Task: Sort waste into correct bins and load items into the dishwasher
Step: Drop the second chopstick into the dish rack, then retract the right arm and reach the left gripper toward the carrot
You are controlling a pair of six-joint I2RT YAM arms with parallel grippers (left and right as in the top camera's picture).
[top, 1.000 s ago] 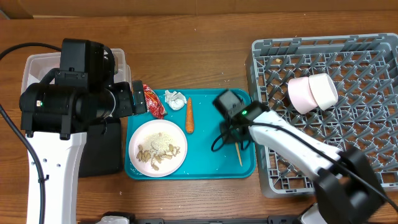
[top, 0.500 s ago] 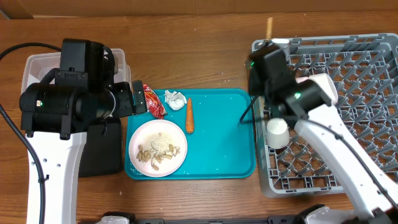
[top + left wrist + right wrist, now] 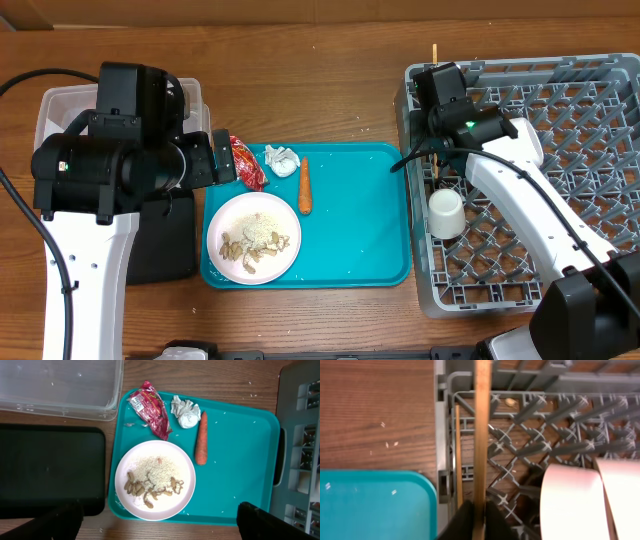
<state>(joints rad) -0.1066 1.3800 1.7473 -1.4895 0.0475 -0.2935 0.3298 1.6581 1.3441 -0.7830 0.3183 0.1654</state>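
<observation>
Right gripper [image 3: 479,519]: starting to open on one wooden chopstick [image 3: 480,435], fingers around its middle.
Held chopstick: over the left edge of the grey dish rack [image 3: 560,100]; in the overhead view its tip poked past the rack's far wall, above the wooden table [image 3: 320,80].
Second chopstick [image 3: 457,455]: just beside the held one, along the inside of the rack's left wall.
Bowls [image 3: 570,502]: two white ones on their sides in the rack, touching each other, to the right of the gripper.
Cup [image 3: 445,212]: small, white, in the rack near its left wall.
Left gripper [image 3: 160,512]: released, fingers spread wide above the teal tray [image 3: 240,460], holding nothing.
Plate [image 3: 185,467]: on the teal tray, carrying rice [image 3: 157,470] and brown food scraps [image 3: 150,490].
Red wrapper [image 3: 150,410]: crumpled, at the tray's far left corner.
Paper wad [image 3: 186,411]: between the wrapper and the carrot [image 3: 201,437], touching the carrot's top.
Clear tub [image 3: 60,385]: on the table left of the tray.
Black tray [image 3: 50,467]: directly in front of the tub.
</observation>
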